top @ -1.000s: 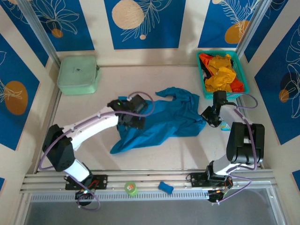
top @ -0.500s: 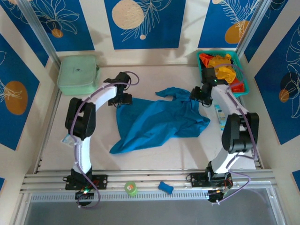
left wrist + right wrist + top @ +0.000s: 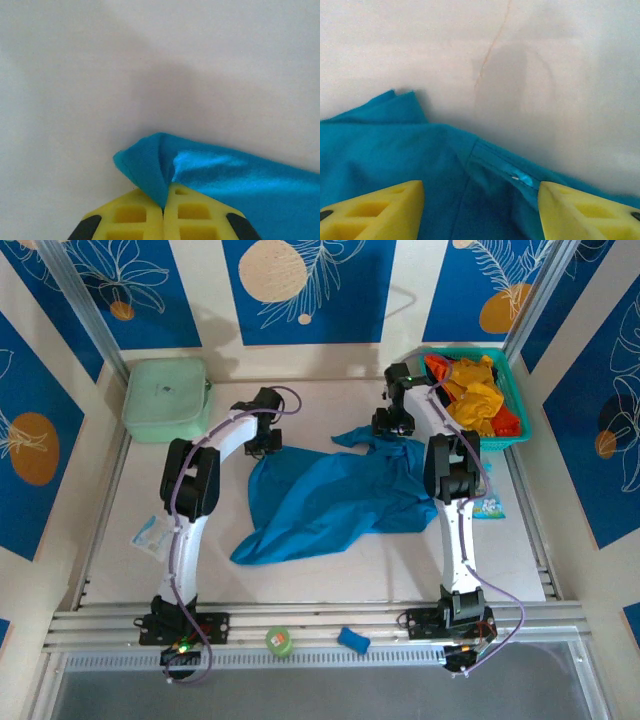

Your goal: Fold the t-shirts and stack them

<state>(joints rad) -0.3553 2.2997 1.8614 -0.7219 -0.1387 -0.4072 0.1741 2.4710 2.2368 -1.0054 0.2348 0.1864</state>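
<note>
Left arm [image 3: 225, 435], right arm [image 3: 455, 530]: white link shells, black joints, lilac cables [image 3: 287, 393] routed ext. Bases [image 3: 180, 625]: black, w/ small red/green LEDs. Left gripper [image 3: 163, 207]: yellow pads [image 3: 130, 215] w/ square recesses, black corner caps. Right gripper [image 3: 480, 185]: same yellow, wedge-shaped, recessed.

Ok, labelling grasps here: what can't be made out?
Left wrist view: left gripper pinches the medium-blue cloth t-shirt; bottom edge crops its fingers, grip depth unknown.
Right wrist view: right gripper open, fingers cropped likewise; cloth contact unclear.
Top view: yellow-orange and red-orange shirts heap in the teal plastic basket; count unclear.
</note>
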